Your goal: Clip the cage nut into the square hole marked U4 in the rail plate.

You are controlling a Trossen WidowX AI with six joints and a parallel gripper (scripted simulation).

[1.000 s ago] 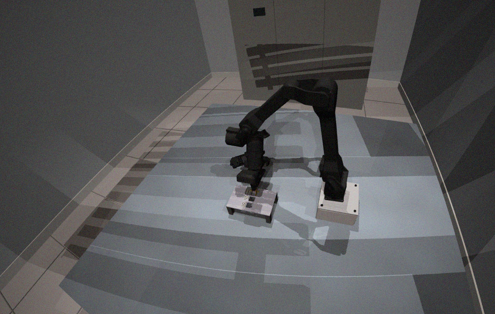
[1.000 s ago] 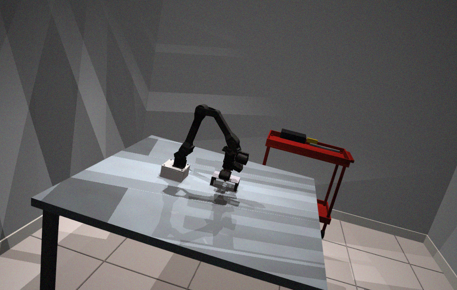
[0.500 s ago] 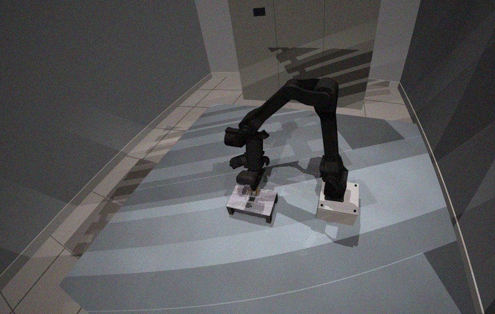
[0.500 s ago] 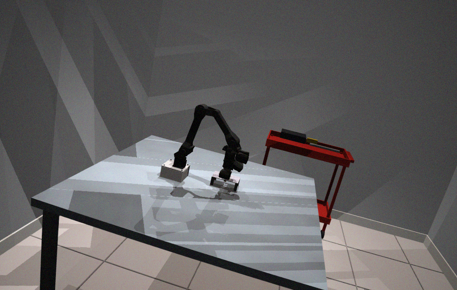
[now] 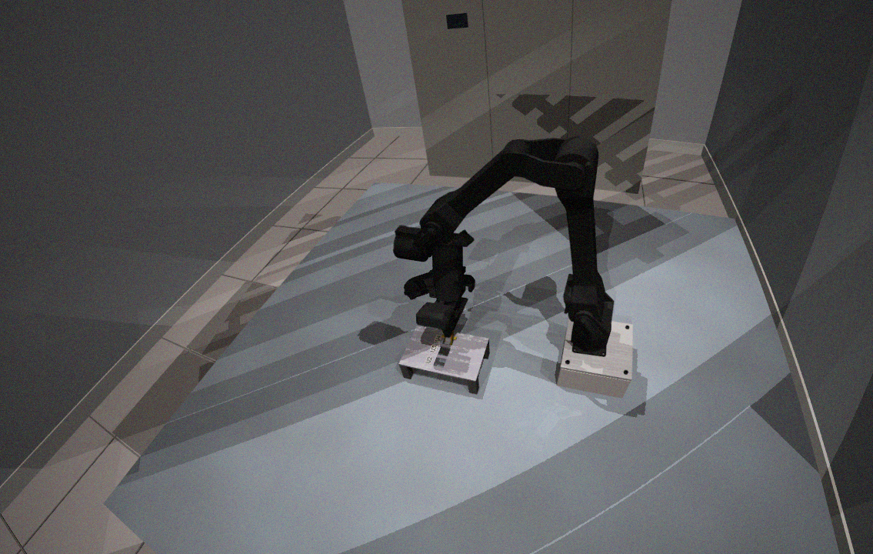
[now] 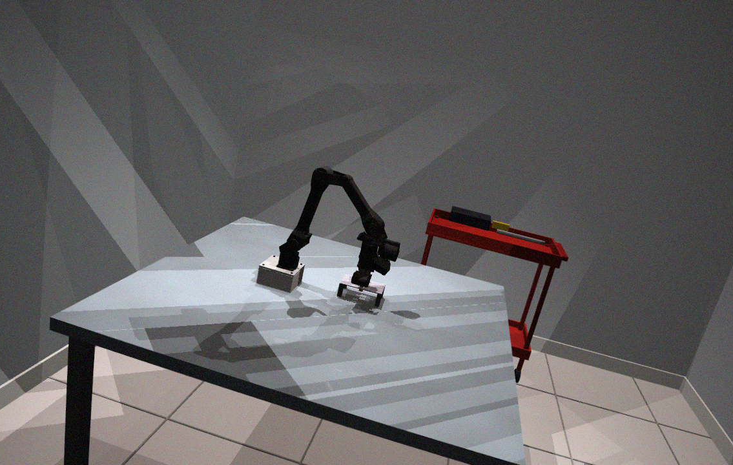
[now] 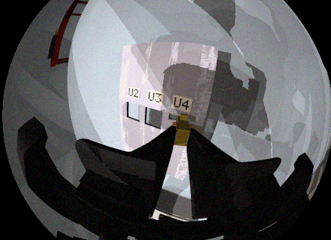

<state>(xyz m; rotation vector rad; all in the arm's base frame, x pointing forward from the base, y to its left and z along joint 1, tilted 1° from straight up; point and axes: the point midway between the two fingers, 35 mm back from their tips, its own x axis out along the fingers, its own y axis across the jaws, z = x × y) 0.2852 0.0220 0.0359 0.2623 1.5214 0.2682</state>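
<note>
My gripper [image 7: 181,132] [image 5: 449,336] points down and is shut on the cage nut [image 7: 182,136], a small yellow-brass piece between the fingertips, with orange-red bits at its sides. In the top view the cage nut [image 5: 453,338] is a tiny yellow spot at the fingertips, just at the rail plate [image 5: 461,368] [image 7: 132,65]. The nut covers most of the square hole U4 [image 7: 172,116], just below the U4 label [image 7: 181,103]. Only the hole's left part shows. Whether the wings are inside the hole is hidden. In the exterior view the gripper hides the nut.
The rail plate stands on short dark legs on the table [image 5: 288,475] [image 6: 415,370]. Holes U3 [image 7: 154,117] and U2 [image 7: 133,112] lie left of U4 in the wrist view. The arm's pale base block [image 5: 591,382] [image 6: 279,278] stands beside the plate. A red cart [image 6: 473,237] stands beyond the table.
</note>
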